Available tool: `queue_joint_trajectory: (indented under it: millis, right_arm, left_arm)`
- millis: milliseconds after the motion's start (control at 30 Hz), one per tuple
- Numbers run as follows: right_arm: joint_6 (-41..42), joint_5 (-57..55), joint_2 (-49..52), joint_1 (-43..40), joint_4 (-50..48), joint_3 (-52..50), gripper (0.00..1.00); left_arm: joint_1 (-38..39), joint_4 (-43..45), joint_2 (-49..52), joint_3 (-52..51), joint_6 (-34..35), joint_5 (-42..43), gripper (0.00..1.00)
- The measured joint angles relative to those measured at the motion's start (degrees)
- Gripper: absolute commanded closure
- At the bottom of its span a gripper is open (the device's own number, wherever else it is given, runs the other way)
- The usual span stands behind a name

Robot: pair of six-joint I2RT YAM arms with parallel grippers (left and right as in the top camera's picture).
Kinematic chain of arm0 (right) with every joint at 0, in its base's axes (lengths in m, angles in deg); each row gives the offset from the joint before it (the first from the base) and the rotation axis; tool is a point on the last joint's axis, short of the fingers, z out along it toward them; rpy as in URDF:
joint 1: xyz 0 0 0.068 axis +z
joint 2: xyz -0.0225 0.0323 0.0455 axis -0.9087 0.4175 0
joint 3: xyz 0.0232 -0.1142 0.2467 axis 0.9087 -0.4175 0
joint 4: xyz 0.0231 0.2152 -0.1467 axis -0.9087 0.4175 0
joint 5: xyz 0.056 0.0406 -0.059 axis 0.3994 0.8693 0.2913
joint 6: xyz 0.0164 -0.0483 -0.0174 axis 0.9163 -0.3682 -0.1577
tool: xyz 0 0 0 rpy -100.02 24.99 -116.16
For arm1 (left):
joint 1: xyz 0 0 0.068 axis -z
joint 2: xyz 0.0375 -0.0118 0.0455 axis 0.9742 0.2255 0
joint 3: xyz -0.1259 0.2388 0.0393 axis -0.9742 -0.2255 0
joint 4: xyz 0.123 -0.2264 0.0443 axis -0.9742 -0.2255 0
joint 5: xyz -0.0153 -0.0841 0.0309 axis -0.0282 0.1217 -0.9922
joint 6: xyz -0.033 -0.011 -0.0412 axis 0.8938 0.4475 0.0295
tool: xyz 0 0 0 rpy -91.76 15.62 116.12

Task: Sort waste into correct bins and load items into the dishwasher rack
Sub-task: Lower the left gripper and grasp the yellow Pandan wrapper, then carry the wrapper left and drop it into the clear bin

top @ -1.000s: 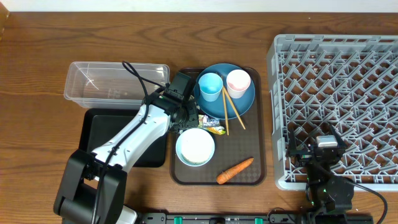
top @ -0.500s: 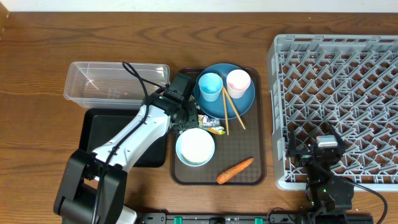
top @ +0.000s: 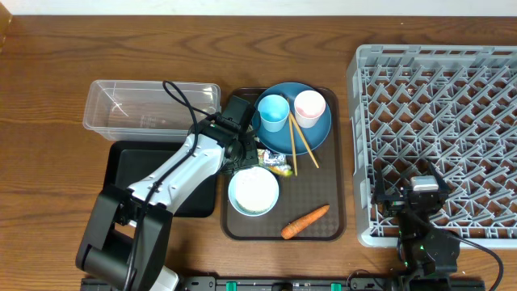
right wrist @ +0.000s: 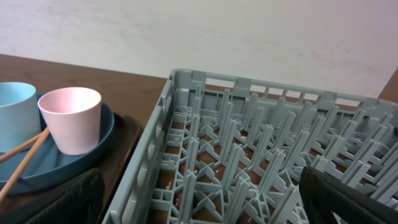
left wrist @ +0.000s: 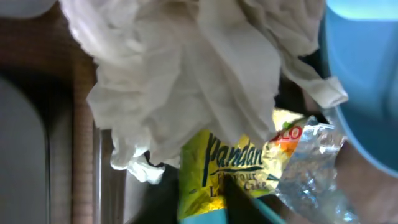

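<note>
Paper (left wrist: 186,74), crumpled and white, sits right at the left hand (top: 249,153), Pandan wrapper (left wrist: 236,168) just beyond at four o'clock; whether that hand is clenched on it cannot be told.

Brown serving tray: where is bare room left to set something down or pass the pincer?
Bare floor lies at the right of the brown tray, between the chopsticks, the carrot and the right rim. The clear tub looks empty too. Crowded: the pocket between blue plate, white bowl, crumpled paper and wrapper.
</note>
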Motion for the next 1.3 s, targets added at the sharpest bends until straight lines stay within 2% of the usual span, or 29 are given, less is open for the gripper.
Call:
queue_joint_trajectory:
  millis: [367, 600, 900, 1033, 1300]
  right_arm:
    - [0.0, 0.0, 0.0, 0.0, 0.0, 0.0, 0.01]
    - [0.0, 0.0, 0.0, 0.0, 0.0, 0.0, 0.01]
    - [0.0, 0.0, 0.0, 0.0, 0.0, 0.0, 0.01]
    - [0.0, 0.0, 0.0, 0.0, 0.0, 0.0, 0.01]
    - [0.0, 0.0, 0.0, 0.0, 0.0, 0.0, 0.01]
  left_arm:
    - [0.0, 0.2, 0.0, 0.0, -0.2, 0.3, 0.94]
    - [0.0, -0.5, -1.3, -0.1, -0.7, 3.4, 0.94]
    - [0.0, -1.7, -14.7, -0.1, -2.3, 4.0, 0.94]
    - [0.0, -1.7, -20.7, -0.1, -2.4, 1.1, 0.94]
    - [-2.8, -2.4, -25.7, -0.1, -2.4, -3.1, 0.94]
